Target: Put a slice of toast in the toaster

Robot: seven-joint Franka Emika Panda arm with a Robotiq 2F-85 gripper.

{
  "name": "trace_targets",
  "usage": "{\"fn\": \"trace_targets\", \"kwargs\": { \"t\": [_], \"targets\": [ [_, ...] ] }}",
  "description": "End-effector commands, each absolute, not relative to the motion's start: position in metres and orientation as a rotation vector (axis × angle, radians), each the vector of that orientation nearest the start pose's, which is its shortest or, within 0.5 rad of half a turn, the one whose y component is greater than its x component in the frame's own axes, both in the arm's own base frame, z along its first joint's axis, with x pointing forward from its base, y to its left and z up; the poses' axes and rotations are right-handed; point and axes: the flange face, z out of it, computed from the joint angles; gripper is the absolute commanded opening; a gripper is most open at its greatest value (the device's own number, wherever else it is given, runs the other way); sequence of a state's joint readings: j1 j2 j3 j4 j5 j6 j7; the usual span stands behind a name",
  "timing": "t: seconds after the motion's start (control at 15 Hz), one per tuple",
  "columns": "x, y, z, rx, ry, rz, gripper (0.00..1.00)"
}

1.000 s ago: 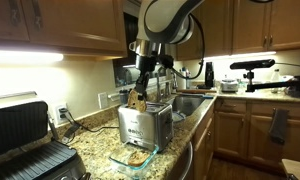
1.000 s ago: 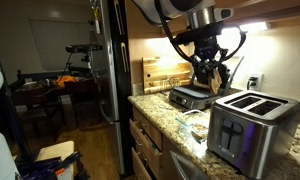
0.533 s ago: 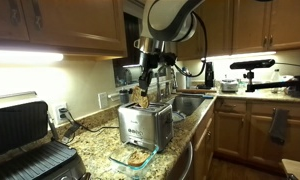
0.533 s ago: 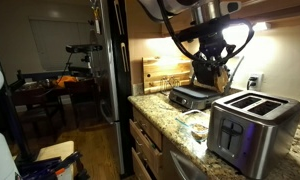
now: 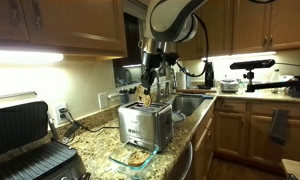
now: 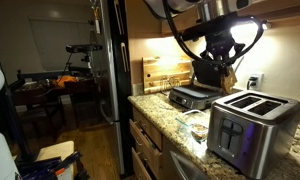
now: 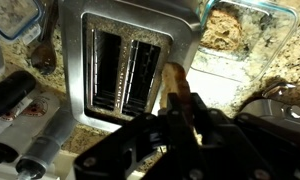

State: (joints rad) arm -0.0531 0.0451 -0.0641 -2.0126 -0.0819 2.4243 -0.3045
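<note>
Had the gripper (image 5: 147, 86) clamped on the slice of toast (image 5: 142, 97), pinched near its top so the bread hung down on edge, thin side ready for dropping in. Hovered just above the toaster (image 5: 143, 125), not touching it as far as could be made out. Looked in the wrist view like the slice of toast (image 7: 173, 82) sat a bit to one side of the two dark slots (image 7: 125, 70) rather than right over one, so probably needed a small sideways nudge before lowering. Held upright for a reason, guessing: flat would never fit. Spotted a glass dish (image 5: 135, 156) on the counter (image 5: 95, 140) in front of the toaster, bread-looking stuff inside. Could've snagged on a slot rim if lowered crooked.
</note>
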Motion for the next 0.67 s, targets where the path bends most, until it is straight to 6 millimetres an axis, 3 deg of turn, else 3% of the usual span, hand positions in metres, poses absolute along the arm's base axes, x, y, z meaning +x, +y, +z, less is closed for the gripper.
{"fn": "trace_targets", "kwargs": {
  "t": [0.0,0.6],
  "targets": [
    [0.6,-0.074,0.469,-3.235,-0.329,-0.571,0.09],
    [0.625,-0.089,0.448,-3.266,-0.244,-0.527,0.09]
  ]
}}
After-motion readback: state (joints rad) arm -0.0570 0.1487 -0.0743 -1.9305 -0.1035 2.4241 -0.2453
